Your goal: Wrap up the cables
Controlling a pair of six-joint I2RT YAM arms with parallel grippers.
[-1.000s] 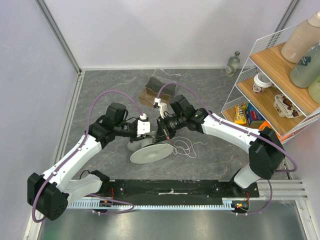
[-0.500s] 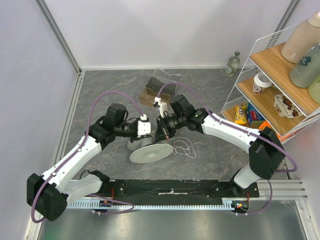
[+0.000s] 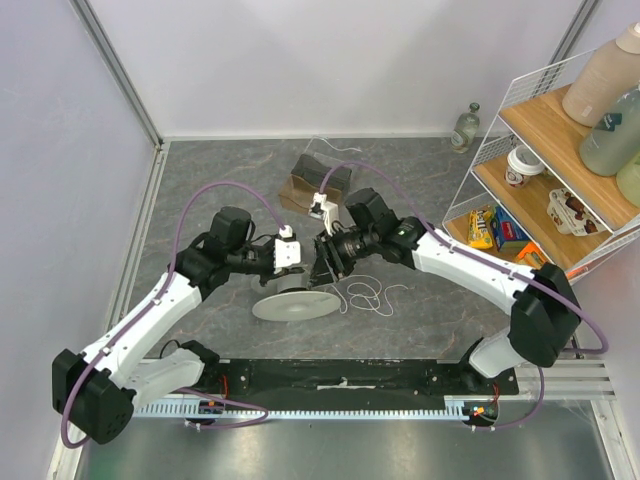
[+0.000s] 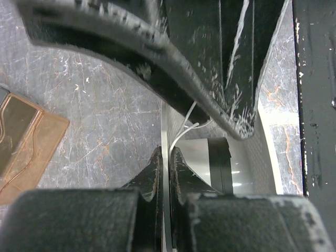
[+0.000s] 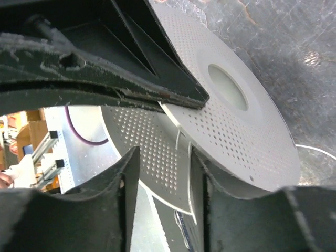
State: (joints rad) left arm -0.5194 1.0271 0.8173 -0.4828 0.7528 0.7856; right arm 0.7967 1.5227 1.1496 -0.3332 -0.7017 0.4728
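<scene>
Cable (image 3: 376,297): thin white wire, loose loops flat on the worktop (image 3: 200,180) just right of the spool (image 3: 293,304). One strand is up at the spool. In the left wrist view it runs into the slit between the left tool's (image 3: 296,272) fingers (image 4: 153,170).

Left tool: pinched down on that strand, fingers near touching, right above the spool's hub.

Right tool (image 3: 325,262): just right of the left tool, above the spool's right half. Fingers are parted to a moderate gap with the cable between them. The spool's perforated disc shows through the gap.

Brown box (image 3: 318,180) is behind the spool, apart from it. Wire rack (image 3: 480,160) with bottles and packets is well right of the spool. Small bottle (image 3: 465,125) stands at the back wall, left of the rack.
</scene>
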